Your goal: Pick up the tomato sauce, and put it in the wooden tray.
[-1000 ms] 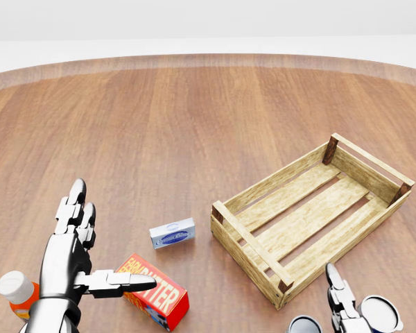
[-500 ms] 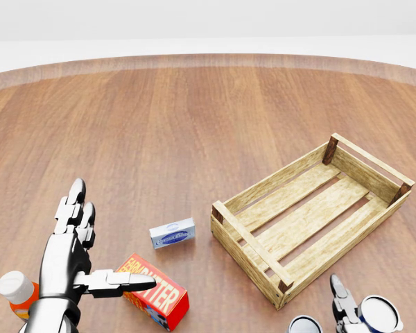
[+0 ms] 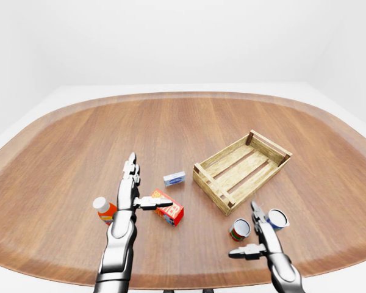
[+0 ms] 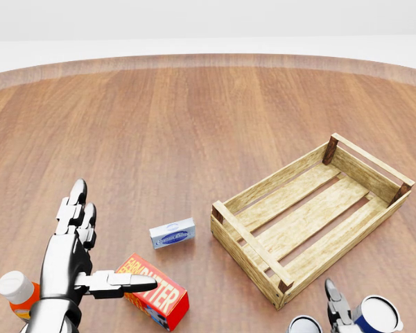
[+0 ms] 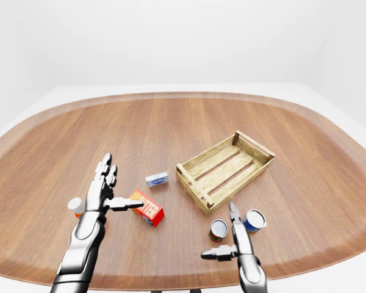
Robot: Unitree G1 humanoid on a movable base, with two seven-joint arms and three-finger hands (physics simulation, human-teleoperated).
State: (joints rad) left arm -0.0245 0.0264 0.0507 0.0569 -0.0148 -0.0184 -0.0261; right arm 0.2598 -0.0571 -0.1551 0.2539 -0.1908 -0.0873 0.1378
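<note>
- Lowered further since the earlier frame: right hand (image 5: 230, 239), now sunk toward the bottom edge of the head view, fingers close together, holding nothing.
- Just left of its upright fingers: tomato sauce (image 5: 218, 230) (red-labelled can, standing upright on the table (image 3: 61, 146)).
- Just right of them: blue can (image 5: 254, 220).
- Above the hand: wooden tray (image 4: 312, 211).
- Unmoved: left hand (image 4: 80, 260), open, thumb over the red box (image 4: 156, 293), orange bottle (image 4: 17, 292) beside the wrist.
</note>
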